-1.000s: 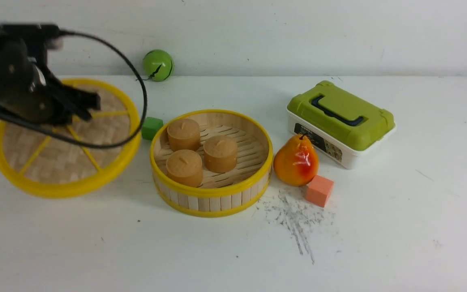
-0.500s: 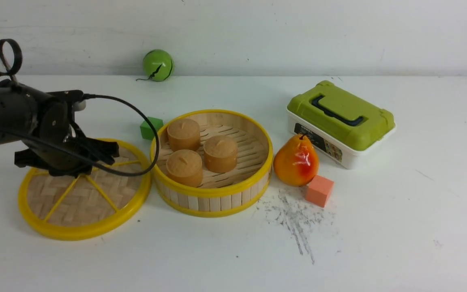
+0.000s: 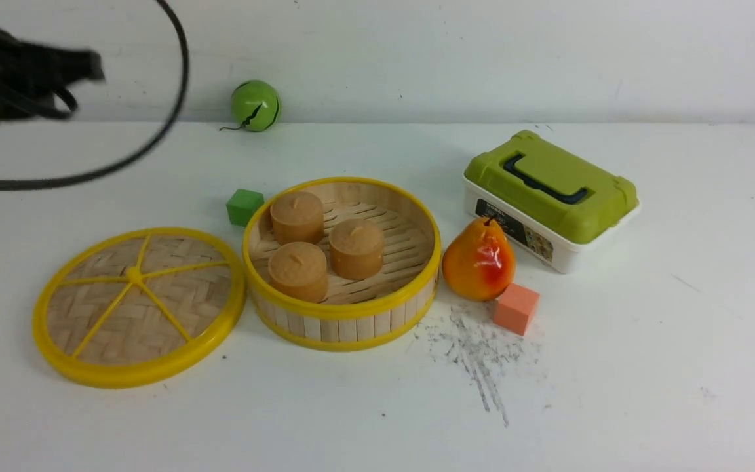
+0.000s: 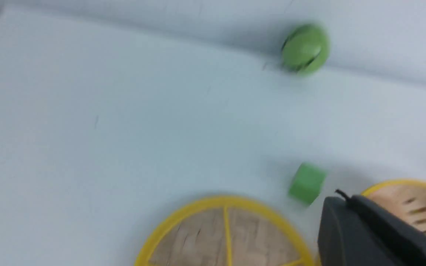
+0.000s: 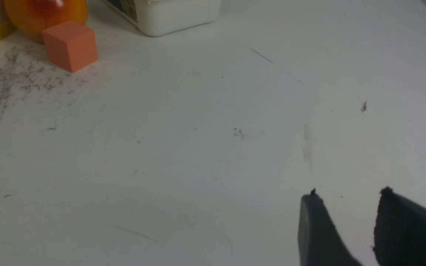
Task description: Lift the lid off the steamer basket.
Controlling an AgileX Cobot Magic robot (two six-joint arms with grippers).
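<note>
Left jaws had risen off the round woven-bamboo lid with yellow rim and spokes (image 3: 139, 307) since half a second earlier.
It lay flat on the white counter (image 3: 351, 419), just beside the open slat-walled, yellow-rimmed steamer basket (image 3: 345, 324) on its left, well below the left jaws, which were together and empty; the right jaws stood apart.

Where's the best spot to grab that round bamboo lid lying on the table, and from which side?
Probably the centre knob, from straight above. The lid lies flat, rim against the table, leaving little edge to pinch; the knob sits where the spokes meet.
</note>
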